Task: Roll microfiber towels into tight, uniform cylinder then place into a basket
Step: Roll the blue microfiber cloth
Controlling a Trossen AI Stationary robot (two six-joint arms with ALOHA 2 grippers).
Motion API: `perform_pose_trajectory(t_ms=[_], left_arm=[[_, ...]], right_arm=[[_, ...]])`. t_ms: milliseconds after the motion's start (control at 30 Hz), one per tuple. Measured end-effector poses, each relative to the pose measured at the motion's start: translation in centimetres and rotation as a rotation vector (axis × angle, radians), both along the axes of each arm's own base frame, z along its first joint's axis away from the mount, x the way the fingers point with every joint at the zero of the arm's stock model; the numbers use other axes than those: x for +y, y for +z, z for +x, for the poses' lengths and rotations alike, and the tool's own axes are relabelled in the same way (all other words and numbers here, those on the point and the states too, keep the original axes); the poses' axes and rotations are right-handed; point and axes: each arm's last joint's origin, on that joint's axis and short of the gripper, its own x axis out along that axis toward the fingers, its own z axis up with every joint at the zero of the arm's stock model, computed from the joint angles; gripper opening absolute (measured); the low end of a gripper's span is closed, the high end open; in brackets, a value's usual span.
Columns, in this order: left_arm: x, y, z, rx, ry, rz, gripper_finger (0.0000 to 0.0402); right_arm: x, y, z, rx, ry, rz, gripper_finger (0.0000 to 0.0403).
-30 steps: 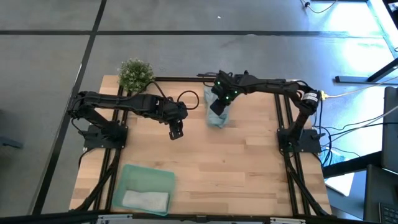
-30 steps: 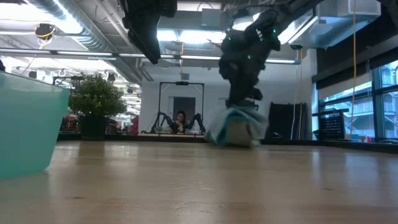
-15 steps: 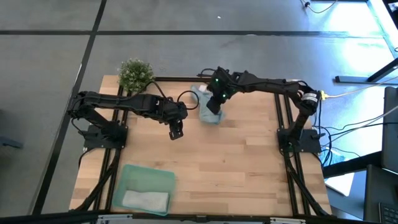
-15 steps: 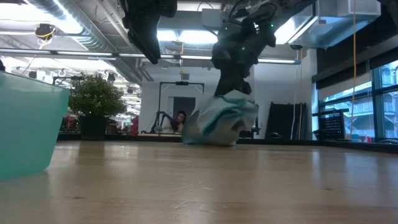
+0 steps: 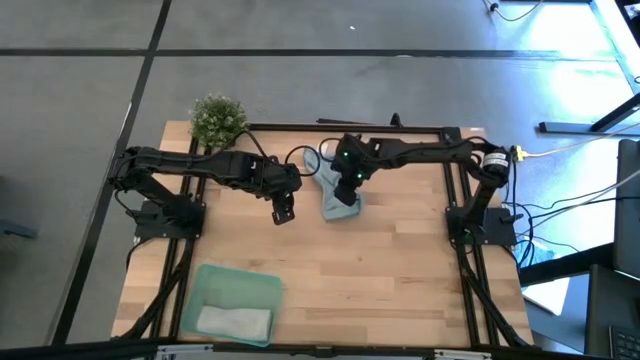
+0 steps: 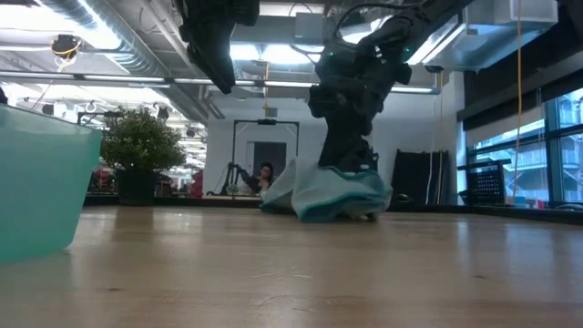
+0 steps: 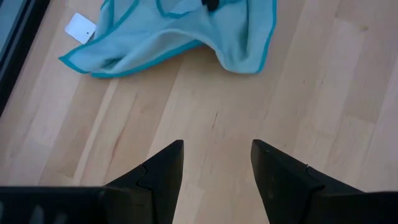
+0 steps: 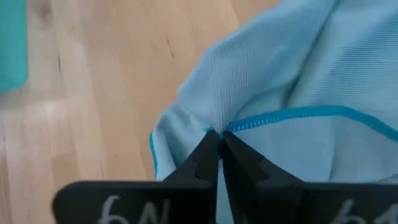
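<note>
The pale wooden slatted table (image 5: 400, 270) carries everything, with 2 dark arms reaching in from its sides. At its near left corner sits the shallow rectangular translucent mint-green plastic basket (image 5: 232, 287), holding a pale grey microfiber towel (image 5: 235, 322) lying loosely rolled along its near side. A small green potted plant (image 5: 217, 119) stands at the far left corner. Toward the far middle of the table, the light blue microfiber towel (image 5: 338, 201) with a darker teal hem lies crumpled on the wood, a small white tag (image 7: 81, 27) at 1 edge. The right gripper (image 8: 219, 149) stands over it, fingers pressed together and pinching a fold of the blue cloth. The left gripper (image 7: 216, 163) hovers just beside the towel above bare wood, fingers spread and holding nothing.
</note>
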Motion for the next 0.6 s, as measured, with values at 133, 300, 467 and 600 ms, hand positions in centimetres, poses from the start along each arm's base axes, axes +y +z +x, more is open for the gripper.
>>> perform_pose_trajectory(t_ms=[133, 300, 467, 600], left_arm=[[0.0, 0.0, 0.0, 0.000, 0.000, 0.000, 0.0183], [0.0, 0.0, 0.0, 0.001, 0.000, 0.000, 0.0183], [0.0, -0.1, -0.2, 0.021, 0.006, -0.002, 0.0183], [0.3, -0.1, -0.3, 0.026, 0.033, 0.000, 0.0183]], right_arm=[[0.1, 0.0, 0.0, -0.004, 0.002, -0.001, 0.0047], [0.0, 0.0, 0.0, 0.001, -0.018, 0.011, 0.0088], [-0.4, 0.8, 0.2, -0.009, -0.054, 0.044, 0.0125], [-2.1, 2.6, 0.9, -0.103, -0.054, -0.056, 0.0133]])
